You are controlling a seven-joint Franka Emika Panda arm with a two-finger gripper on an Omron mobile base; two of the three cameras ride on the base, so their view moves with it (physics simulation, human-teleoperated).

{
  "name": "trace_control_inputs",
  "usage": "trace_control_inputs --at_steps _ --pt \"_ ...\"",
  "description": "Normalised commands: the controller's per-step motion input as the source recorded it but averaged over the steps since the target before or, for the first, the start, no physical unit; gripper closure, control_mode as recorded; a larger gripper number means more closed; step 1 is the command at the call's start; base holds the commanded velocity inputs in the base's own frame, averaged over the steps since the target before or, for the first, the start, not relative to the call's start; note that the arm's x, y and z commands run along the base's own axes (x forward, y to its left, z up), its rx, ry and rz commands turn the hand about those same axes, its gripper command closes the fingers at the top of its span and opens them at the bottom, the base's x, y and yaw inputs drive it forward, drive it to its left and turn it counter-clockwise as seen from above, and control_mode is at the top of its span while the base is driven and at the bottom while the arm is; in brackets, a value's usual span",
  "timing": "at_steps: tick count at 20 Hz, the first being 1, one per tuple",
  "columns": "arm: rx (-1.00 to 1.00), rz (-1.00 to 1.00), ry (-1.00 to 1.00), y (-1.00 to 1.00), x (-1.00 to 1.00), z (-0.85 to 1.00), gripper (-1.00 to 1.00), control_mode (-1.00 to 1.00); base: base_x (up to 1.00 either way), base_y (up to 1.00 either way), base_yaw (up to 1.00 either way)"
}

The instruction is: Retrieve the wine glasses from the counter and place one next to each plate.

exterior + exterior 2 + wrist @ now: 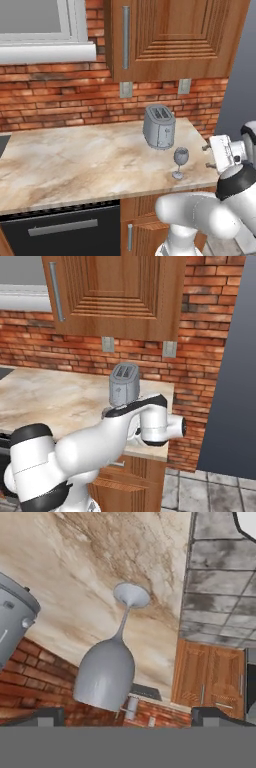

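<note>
While standing upright near the desk (75,160) front edge beside the toaster (159,127), wine glass (180,161) risking tipping off, being unheld in front of open hand (127,716) fingers.

No readable text, label, brand, number or sign appears anywhere, not on the toaster (159,127), the wine glass (180,162), the counter (75,160) or the wall outlets (126,89).
</note>
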Motion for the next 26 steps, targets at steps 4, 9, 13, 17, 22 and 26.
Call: trace_control_inputs --at_steps 4,9,13,17,22,26 --pt "-0.11 -0.01 0.09 0.00 0.20 -0.40 -1.00 -1.00 0.00 0.00 0.00" --pt "-0.11 -0.09 0.09 0.00 0.35 -0.37 -1.00 -1.00 0.00 0.00 0.00" --pt "-0.03 -0.11 0.10 0.00 0.19 -0.21 -1.00 -1.00 0.00 0.00 0.00" --pt "0.00 -0.01 0.05 0.03 0.02 -0.10 -1.00 -1.00 0.00 0.00 0.00" --pt "0.00 0.02 0.00 0.13 0.12 -0.10 -1.00 -1.00 0.00 0.00 0.00" --pt "0.00 0.02 0.00 0.15 0.22 -0.17 -1.00 -1.00 0.00 0.00 0.00"
